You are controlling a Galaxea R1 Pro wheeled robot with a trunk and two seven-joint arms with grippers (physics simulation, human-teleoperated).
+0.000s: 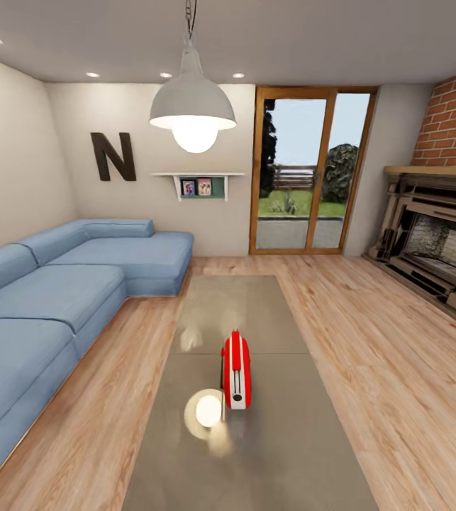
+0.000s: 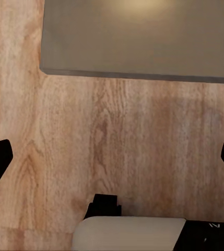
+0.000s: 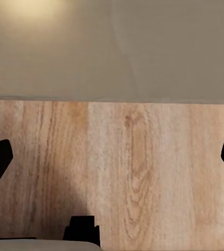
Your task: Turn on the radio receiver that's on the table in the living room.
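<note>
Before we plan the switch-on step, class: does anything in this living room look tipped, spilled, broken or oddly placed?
Nothing stands out. The red radio stands upright on the low table, seen edge-on, beside the ceiling lamp's reflection.

The radio receiver (image 1: 236, 370) stands edge-on near the middle of the surface (image 1: 270, 454); the sofa (image 1: 50, 298) runs along the left; the fireplace (image 1: 437, 245) sits at the right; glass doors (image 1: 311, 170) lie behind, beyond the surface's far end; a lamp (image 1: 193, 106) hangs overhead.
</note>
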